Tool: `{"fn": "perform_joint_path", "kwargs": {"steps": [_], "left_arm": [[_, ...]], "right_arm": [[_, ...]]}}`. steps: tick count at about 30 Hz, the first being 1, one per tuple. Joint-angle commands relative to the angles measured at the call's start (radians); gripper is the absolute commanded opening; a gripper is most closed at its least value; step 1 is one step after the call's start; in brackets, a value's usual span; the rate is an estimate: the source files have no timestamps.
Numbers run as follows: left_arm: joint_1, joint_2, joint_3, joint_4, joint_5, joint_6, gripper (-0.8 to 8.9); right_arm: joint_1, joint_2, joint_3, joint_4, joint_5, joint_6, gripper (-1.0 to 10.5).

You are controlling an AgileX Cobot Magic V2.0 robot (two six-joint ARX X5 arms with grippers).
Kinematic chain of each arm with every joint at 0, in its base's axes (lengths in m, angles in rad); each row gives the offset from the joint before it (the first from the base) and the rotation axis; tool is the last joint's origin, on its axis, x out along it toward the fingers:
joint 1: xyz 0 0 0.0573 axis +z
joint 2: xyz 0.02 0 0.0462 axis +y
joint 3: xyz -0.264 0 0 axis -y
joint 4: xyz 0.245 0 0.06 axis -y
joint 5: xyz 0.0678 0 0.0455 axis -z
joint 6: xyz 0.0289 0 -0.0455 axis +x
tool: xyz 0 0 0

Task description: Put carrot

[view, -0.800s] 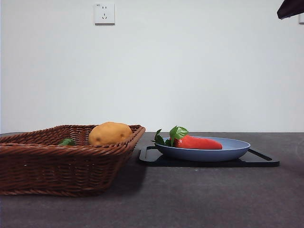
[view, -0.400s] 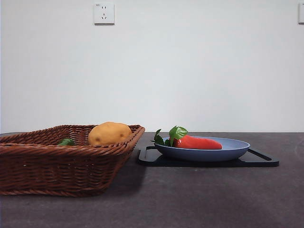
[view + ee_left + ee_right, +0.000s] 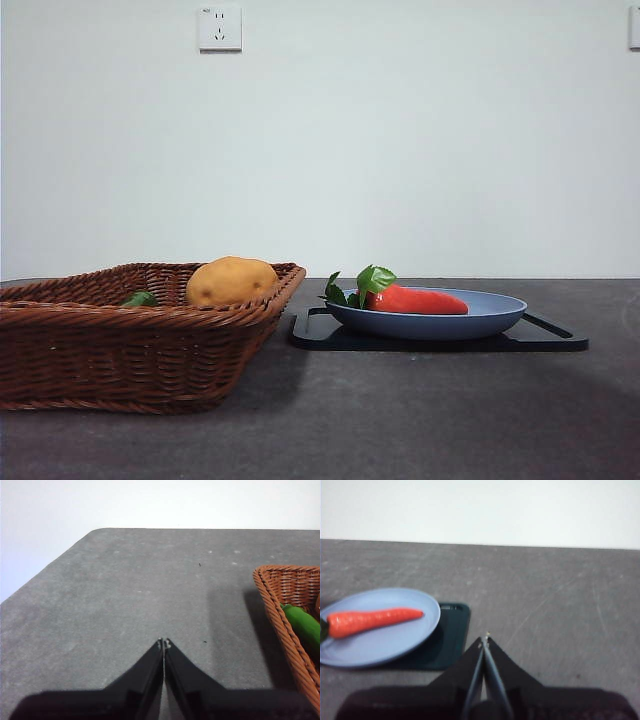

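While plated, carrot (image 3: 372,620) beside right gripper (image 3: 484,641).

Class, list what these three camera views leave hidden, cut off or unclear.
- Green vegetable: front view, mostly hidden behind the basket wall; left wrist view, cut off by the picture's edge.
- Potato: front view, lower part hidden by the basket rim.
- Carrot leaves: right wrist view, cut off at the edge.
- Tray: largely covered by the plate.

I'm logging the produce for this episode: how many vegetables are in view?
3: the carrot lies on the blue plate; the potato and a green vegetable sit in the wicker basket, whose wall may hide more.
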Motion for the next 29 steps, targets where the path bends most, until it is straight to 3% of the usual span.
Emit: {"fn": "perform_joint_path", "kwargs": {"steps": [1, 16, 29], "left_arm": [[0.004, -0.003, -0.005, 0.011, -0.003, -0.009, 0.08], [0.004, -0.003, -0.005, 0.011, -0.003, -0.009, 0.08], [0.004, -0.003, -0.005, 0.011, -0.003, -0.009, 0.08]], "right_arm": [[0.000, -0.029, -0.041, 0.035, -0.001, 0.024, 0.1], [0.000, -0.100, -0.142, 0.030, 0.002, 0.074, 0.1], [0.000, -0.099, -0.142, 0.031, 0.006, 0.074, 0.1]]}}
